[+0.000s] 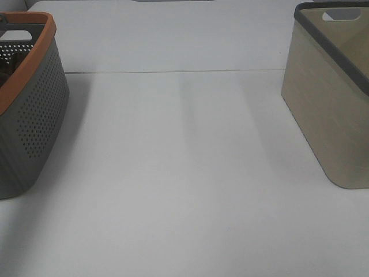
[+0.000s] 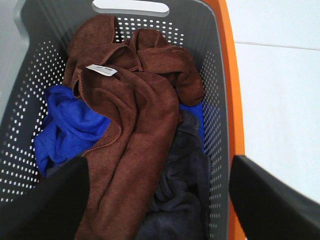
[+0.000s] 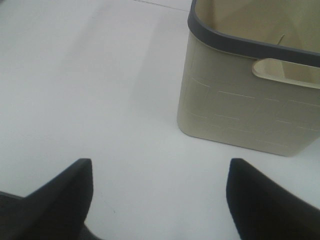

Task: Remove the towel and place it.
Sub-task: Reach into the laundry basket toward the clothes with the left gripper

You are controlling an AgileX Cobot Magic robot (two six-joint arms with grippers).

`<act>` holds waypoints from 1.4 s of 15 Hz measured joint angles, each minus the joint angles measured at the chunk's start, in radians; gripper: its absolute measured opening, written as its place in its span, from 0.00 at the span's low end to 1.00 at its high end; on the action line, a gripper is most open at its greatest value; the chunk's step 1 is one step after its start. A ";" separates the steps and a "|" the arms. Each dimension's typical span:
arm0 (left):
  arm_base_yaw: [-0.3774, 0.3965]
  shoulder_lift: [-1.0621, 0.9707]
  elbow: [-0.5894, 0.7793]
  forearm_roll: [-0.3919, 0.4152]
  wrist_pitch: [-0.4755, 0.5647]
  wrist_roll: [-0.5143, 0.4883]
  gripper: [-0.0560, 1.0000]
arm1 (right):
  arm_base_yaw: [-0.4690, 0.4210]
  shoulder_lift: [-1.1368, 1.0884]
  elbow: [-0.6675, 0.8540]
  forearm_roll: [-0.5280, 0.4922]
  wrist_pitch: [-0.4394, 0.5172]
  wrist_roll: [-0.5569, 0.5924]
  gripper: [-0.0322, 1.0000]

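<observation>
The dark brown towel lies crumpled in the grey perforated basket with an orange rim, its small white tag showing on top. It rests on a blue cloth and a dark navy cloth. My left gripper is open above the basket, its fingers apart either side of the towel, not touching it. My right gripper is open and empty above the table, near the beige basket. Neither gripper shows in the exterior high view.
The grey basket with the orange rim stands at the table's left edge and the beige basket with a grey rim at the right. The white table lies between them, with a seam line across the back.
</observation>
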 joint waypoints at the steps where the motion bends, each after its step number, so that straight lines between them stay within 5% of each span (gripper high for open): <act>1: 0.000 0.029 -0.057 0.013 0.052 0.000 0.75 | 0.000 0.000 0.000 0.000 0.000 0.000 0.72; 7: 0.000 0.191 -0.335 0.128 0.333 0.001 0.75 | 0.000 0.000 0.000 0.000 0.000 0.000 0.72; 10: 0.051 0.276 -0.419 0.114 0.408 0.002 0.75 | 0.000 0.000 0.000 0.000 0.000 0.000 0.72; 16: 0.251 0.414 -0.451 -0.051 0.386 0.096 0.75 | 0.000 0.000 0.000 0.000 0.000 0.000 0.72; 21: 0.262 0.519 -0.452 -0.051 0.316 0.107 0.75 | 0.000 0.000 0.000 0.000 0.000 0.001 0.72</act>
